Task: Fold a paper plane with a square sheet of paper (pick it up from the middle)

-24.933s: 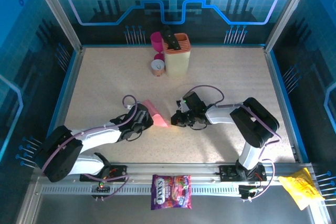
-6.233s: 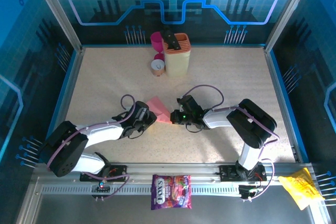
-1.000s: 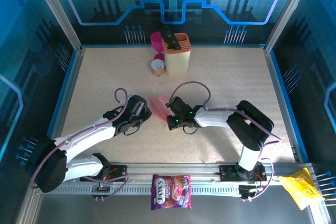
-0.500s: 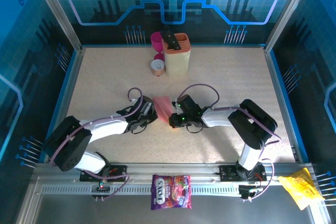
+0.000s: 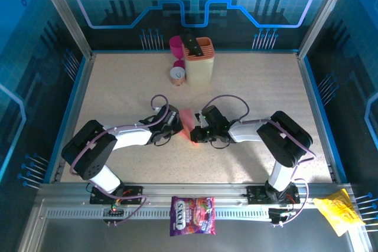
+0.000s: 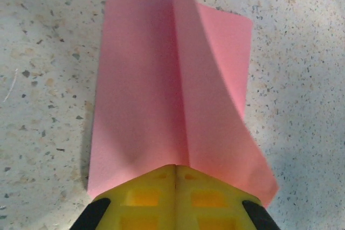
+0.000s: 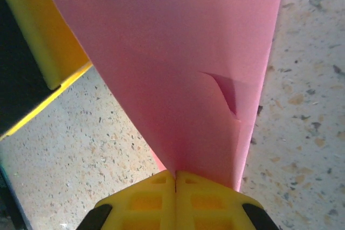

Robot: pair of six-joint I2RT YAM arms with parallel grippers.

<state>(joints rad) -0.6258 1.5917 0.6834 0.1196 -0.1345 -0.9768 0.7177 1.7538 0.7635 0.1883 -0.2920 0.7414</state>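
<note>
- Where the two arms meet near the middle of the speckled beige table (image 5: 118, 87) in the top external view, a salmon-pink sheet of thin matte paper (image 5: 187, 121), already folded narrow, lies between the left gripper (image 5: 176, 127) and the right gripper (image 5: 197, 134). Each gripper touches an opposite side of the sheet. I judge this lets one steady the paper while the other works a crease. A cream plastic holder (image 5: 199, 63) and a magenta cup (image 5: 176, 43) stand side by side at the far edge.
- From the left wrist, the left gripper (image 6: 175, 172) has its yellow fingers pressed together with no gap. They pinch the sheet (image 6: 140, 79) at its near edge, right where a central crease begins. One flap lies flat on the table to the left, and the other appears to lift off the crease to the right. Gripping on the crease line probably stops the fold springing open.
- From the right wrist, the right gripper (image 7: 176, 177) is likewise clamped tight on the sheet (image 7: 172, 41), which rises away from it in a broad curve. A small dent (image 7: 223, 91) marks the paper near the grip. The other gripper's yellow finger (image 7: 46, 41) sits close by at upper left. Both grippers hold the same piece from opposing sides, likely to hold it taut for the next fold.
</note>
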